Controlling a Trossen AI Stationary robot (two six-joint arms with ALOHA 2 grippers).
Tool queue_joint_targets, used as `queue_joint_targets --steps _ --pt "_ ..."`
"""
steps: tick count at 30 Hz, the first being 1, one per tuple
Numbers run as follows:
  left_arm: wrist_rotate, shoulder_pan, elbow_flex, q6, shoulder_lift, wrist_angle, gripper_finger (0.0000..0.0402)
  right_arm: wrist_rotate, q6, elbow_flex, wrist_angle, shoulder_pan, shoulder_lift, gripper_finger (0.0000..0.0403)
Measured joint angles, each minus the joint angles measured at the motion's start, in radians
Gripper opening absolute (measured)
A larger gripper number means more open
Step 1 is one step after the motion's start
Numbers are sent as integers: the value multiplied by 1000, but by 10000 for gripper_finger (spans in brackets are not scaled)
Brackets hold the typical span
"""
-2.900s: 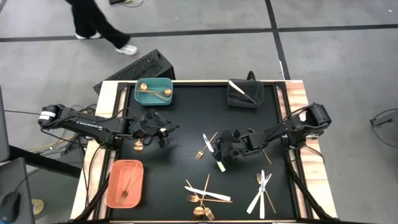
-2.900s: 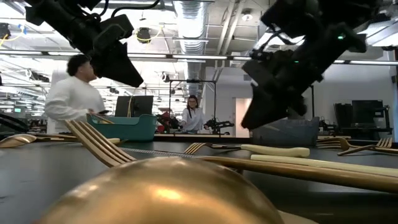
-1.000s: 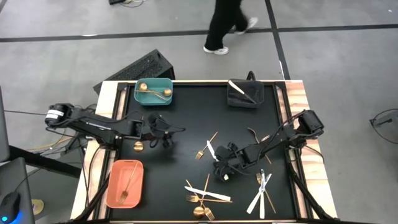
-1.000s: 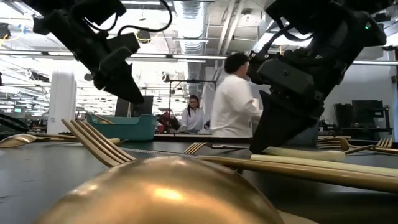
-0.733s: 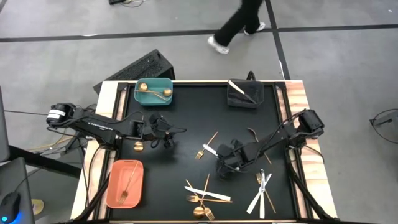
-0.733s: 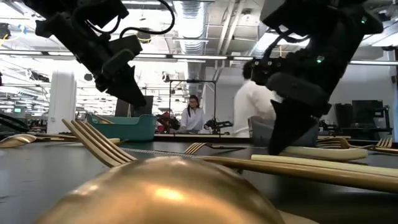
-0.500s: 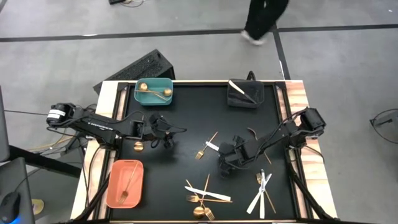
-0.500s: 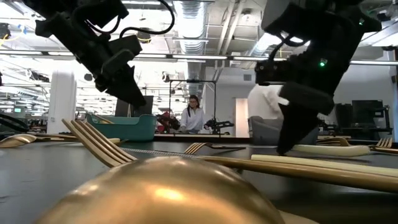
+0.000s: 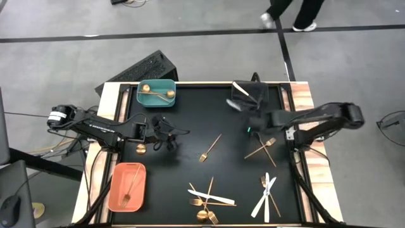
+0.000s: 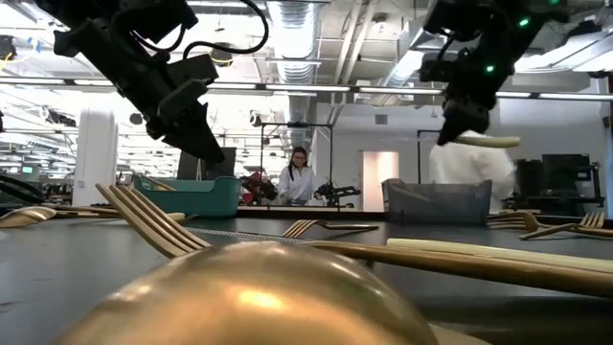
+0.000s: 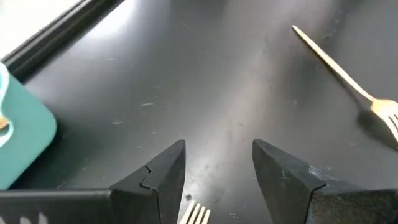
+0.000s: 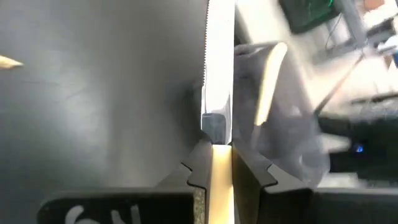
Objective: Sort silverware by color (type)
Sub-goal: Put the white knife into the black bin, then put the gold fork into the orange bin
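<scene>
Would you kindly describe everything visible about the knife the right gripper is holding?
The knife is slim, with a pale cream handle and a shiny, serrated, metal-looking blade. The right gripper is shut on its handle, holding it clear of the table with the blade pointing towards the dark bin, which already holds another pale knife. Nothing else touches it.

No words, brands or numbers can be read with any certainty. In the right wrist view, white marks at the lower left of the frame stand on the dark body of the right tool (image 12: 222, 163), but they are cut off by the edge and cannot be made out. In the left wrist view, faint white marks at the lower left corner, on the left tool (image 11: 217, 171), are just as unreadable.
</scene>
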Motion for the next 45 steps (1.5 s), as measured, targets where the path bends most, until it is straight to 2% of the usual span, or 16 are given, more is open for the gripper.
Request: queue_joint_targets --steps 1,4,6,9,15,18,24,27,33,38,41,45 --pt "-12 0 0 0 0 0 174 -21 -79 -23 73 -48 -41 63" --pt "-43 0 0 0 0 0 174 -170 -295 -111 288 -199 -156 63" --pt "-50 0 0 7 0 0 174 -271 -381 -162 437 -296 -205 63" --pt "-54 0 0 12 0 0 174 -373 -461 -209 542 -425 -239 65" --pt "-64 0 0 32 0 11 174 -484 -594 -220 571 -590 -191 94" --pt "-64 1 0 35 0 32 174 -526 -659 -220 581 -629 -141 99" --pt "-64 1 0 34 0 51 174 -528 -679 -220 626 -666 -50 123" --pt "-62 1 0 34 0 42 174 -517 -590 -220 633 -660 -41 144" --pt "-45 1 0 15 0 -2 174 -523 -263 -219 619 -572 -71 157" --pt "-41 1 0 2 0 -50 174 -561 -67 -218 617 -430 -89 150" --pt "-13 12 0 -4 0 -132 174 -561 19 -218 625 -328 -87 145" --pt "56 84 -1 -26 0 -224 174 -532 91 -218 695 -190 -82 139"
